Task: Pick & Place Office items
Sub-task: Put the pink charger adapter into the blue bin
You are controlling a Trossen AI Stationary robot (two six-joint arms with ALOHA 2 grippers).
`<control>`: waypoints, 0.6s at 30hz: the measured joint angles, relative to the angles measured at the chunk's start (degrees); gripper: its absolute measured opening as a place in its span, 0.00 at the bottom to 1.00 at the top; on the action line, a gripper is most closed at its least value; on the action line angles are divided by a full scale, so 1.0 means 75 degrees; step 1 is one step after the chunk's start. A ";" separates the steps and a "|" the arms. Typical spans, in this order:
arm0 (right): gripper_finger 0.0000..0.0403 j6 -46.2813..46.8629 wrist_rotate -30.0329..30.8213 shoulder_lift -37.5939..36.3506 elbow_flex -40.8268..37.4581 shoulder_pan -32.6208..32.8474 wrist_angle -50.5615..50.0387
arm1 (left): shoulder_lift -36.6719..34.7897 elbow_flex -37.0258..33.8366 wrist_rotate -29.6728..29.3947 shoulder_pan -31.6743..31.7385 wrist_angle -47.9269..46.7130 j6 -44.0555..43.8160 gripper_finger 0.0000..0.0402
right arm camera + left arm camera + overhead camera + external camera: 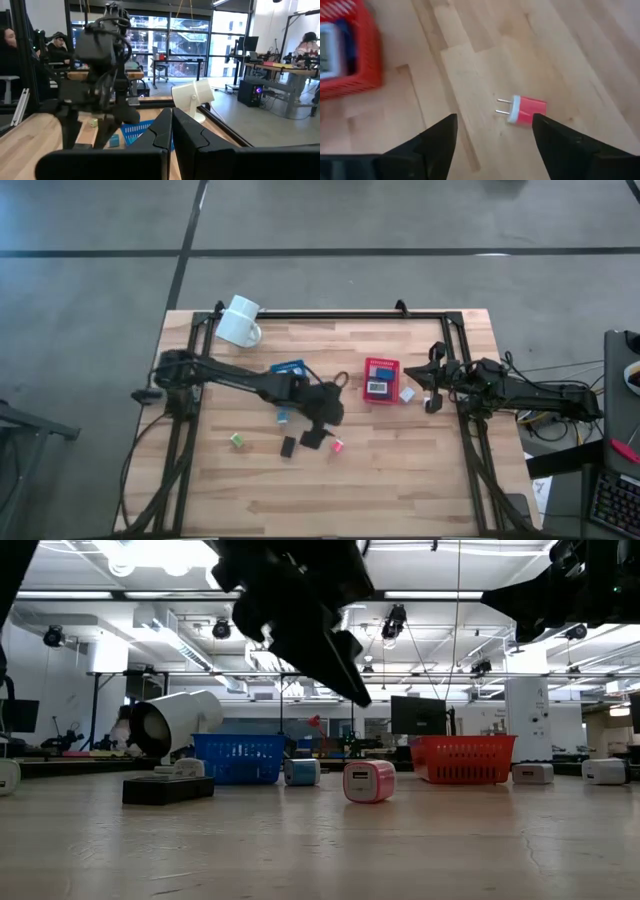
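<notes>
Wooden table [420, 480]: pink charger [529, 111] flat, prongs toward red basket [350, 65]; left fingers [437, 145] spread, right pressed together.

Grey floor [400, 220] surrounds the wooden table [400, 480], crossed by dark seams; large windows [165, 40] span the far wall behind the left arm; ceiling light strips [90, 595] run overhead; desks with monitors [250, 45] stand beyond the table; people sit at them.
</notes>
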 joint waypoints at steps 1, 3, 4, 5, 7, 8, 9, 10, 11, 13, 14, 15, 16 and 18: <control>0.02 0.0000 -0.0003 0.0004 0.0000 0.0000 0.0000 | 0.0162 0.0144 0.0039 -0.0056 -0.0149 0.0039 0.67; 0.02 -0.0001 -0.0003 0.0009 -0.0001 0.0000 -0.0010 | 0.0443 0.0428 0.0234 -0.0170 -0.0456 0.0085 0.68; 0.02 -0.0001 -0.0003 0.0013 0.0000 0.0000 -0.0013 | 0.0560 0.0532 0.0372 -0.0220 -0.0495 0.0071 0.68; 0.02 -0.0001 -0.0003 0.0032 0.0000 0.0000 -0.0013 | 0.0656 0.0606 0.0526 -0.0269 -0.0492 0.0014 0.69; 0.02 -0.0001 -0.0001 0.0044 0.0000 0.0000 -0.0020 | 0.0832 0.0678 0.0745 -0.0351 -0.0497 -0.0028 0.69; 0.02 -0.0001 -0.0002 0.0044 0.0000 0.0000 -0.0035 | 0.0908 0.0690 0.0746 -0.0398 -0.0498 -0.0024 0.69; 0.02 -0.0001 -0.0002 0.0044 0.0000 0.0000 -0.0034 | 0.0988 0.0690 0.0725 -0.0438 -0.0493 0.0000 0.69; 0.02 0.0005 -0.0001 0.0044 0.0000 0.0000 -0.0032 | 0.1061 0.0690 0.0645 -0.0478 -0.0446 0.0030 0.69; 0.02 0.0028 0.0000 0.0041 0.0000 0.0000 -0.0027 | 0.1096 0.0689 0.0494 -0.0519 -0.0406 0.0062 0.69; 0.02 0.0037 -0.0002 0.0060 0.0000 0.0000 -0.0008 | 0.1148 0.0687 0.0078 -0.0587 -0.0382 0.0127 0.69; 0.02 0.0044 0.0000 0.0069 0.0000 0.0000 0.0002 | 0.1158 0.0678 -0.0138 -0.0605 -0.0370 0.0151 0.69; 0.02 0.0067 0.0000 0.0074 0.0000 0.0000 -0.0001 | 0.1177 0.0662 -0.0274 -0.0602 -0.0370 0.0170 0.69; 0.02 0.0096 0.0000 0.0077 0.0000 0.0000 -0.0001 | 0.1190 0.0645 -0.0325 -0.0593 -0.0372 0.0170 0.69; 0.02 0.0098 0.0000 0.0096 0.0000 0.0000 0.0004 | 0.1192 0.0611 -0.0369 -0.0577 -0.0377 0.0189 0.69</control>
